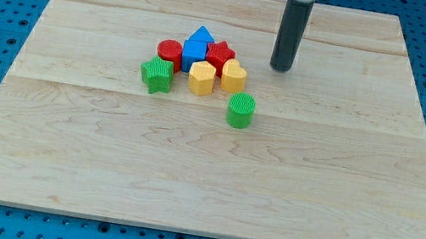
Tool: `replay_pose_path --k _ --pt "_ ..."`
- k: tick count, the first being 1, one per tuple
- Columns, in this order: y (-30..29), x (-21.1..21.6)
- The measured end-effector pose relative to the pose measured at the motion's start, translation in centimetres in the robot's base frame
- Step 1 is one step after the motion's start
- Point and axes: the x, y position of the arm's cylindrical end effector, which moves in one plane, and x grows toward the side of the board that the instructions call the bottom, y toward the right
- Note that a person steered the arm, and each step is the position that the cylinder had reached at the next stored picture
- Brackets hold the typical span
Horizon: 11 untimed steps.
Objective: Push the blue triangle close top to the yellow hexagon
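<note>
The green cylinder (241,110) sits nearest; my tip (280,68), no claw to spread, stands right of the blue triangle (201,39), which is parted from the yellow hexagon by the blue block.

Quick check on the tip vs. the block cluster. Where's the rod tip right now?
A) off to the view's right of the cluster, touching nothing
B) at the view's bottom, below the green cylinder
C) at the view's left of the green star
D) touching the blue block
A: my tip rests on bare board to the view's right of the red star and the yellow heart, with a clear gap to the blue triangle.
</note>
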Motion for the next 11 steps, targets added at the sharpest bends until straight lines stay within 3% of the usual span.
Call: replay_pose_path --k 1,3,4,5,7,11 --pt "-1.2 -6.1" --pt "-17.6 -7.1" --pt "-22.6 -6.9" --pt "-15.3 -6.4" --pt "-10.9 -1.3" --pt "-7.2 11.7"
